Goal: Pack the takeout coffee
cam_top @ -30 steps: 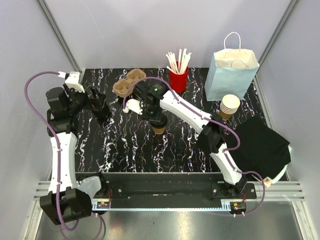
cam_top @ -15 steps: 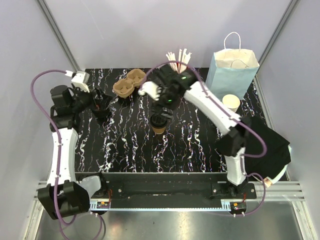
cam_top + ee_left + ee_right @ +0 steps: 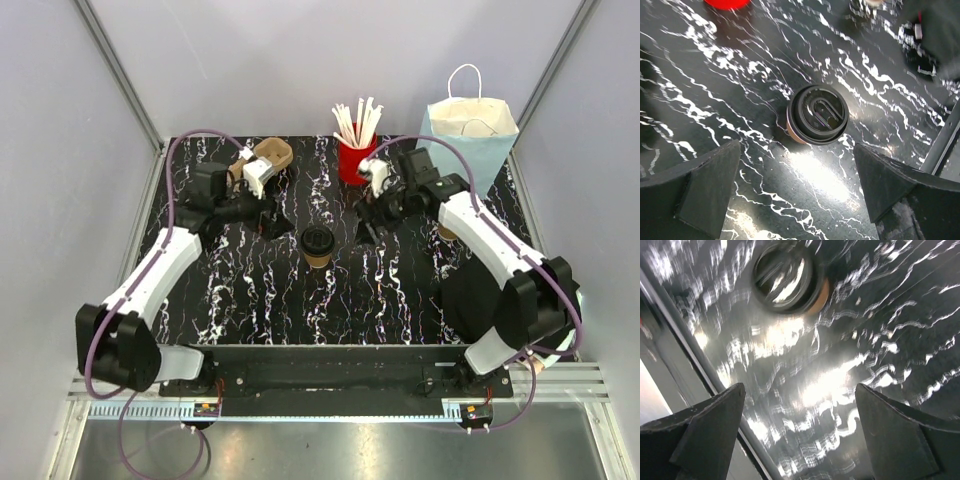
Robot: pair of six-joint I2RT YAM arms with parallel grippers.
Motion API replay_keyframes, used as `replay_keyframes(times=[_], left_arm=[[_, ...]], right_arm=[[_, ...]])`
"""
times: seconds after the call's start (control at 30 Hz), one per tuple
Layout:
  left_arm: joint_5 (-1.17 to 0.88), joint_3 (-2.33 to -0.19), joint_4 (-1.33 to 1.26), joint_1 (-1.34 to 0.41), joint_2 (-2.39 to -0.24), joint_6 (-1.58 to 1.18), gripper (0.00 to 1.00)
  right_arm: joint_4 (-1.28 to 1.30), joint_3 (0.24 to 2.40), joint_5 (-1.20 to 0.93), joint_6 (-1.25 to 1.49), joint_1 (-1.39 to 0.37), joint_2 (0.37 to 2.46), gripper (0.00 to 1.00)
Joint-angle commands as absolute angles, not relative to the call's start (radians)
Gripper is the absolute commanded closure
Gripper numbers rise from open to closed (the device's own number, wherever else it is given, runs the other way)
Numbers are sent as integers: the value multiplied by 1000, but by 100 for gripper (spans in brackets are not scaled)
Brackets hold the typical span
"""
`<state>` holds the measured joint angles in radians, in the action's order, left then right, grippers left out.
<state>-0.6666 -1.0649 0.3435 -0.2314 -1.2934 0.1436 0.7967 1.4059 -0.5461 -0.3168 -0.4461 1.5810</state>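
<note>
At mid-counter, the left tool (image 3: pixel 275 218) hangs with its jaws spread wide and nothing between them. The right tool (image 3: pixel 365 228) is likewise wide open and empty. Between the two, on the counter (image 3: pixel 250 290), stands the cup (image 3: pixel 317 243), touched by neither.

Seen from above, the cup lies at about 4 o'clock from the left tool and about 8 o'clock from the right one, each near it and roughly equally so. Its long axis is upright, with the black lid (image 3: pixel 817 114) facing up.

The left wrist view has the cup sharp and almost centred ahead of the open fingers (image 3: pixel 705 190). In the right wrist view it sits off at 11 o'clock and is blurred. So the left tool looks better lined up for a side grasp, though this is only a judgement.

The bag (image 3: pixel 463 145) stands upright with its mouth open at about 2 o'clock from the cup, well apart and on the right arm's side. That favours the right arm for carrying the cup there.
</note>
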Motion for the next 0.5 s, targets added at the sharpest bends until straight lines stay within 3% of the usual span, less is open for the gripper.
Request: replay_keyframes(times=[0.0,0.23,0.47], left_arm=[[-689,-1094,316,-261,-1330,192,1],[-698,-1042,276,-270,-1350,207,1],[-709,-1019,253,-268,-1371,207,1]], right_arm=[[450,1356,-745,-25,-394,1615,5],[287,1330,-847,207,-394,1773,10],[187,1313,-816,291,-403,1816,11]])
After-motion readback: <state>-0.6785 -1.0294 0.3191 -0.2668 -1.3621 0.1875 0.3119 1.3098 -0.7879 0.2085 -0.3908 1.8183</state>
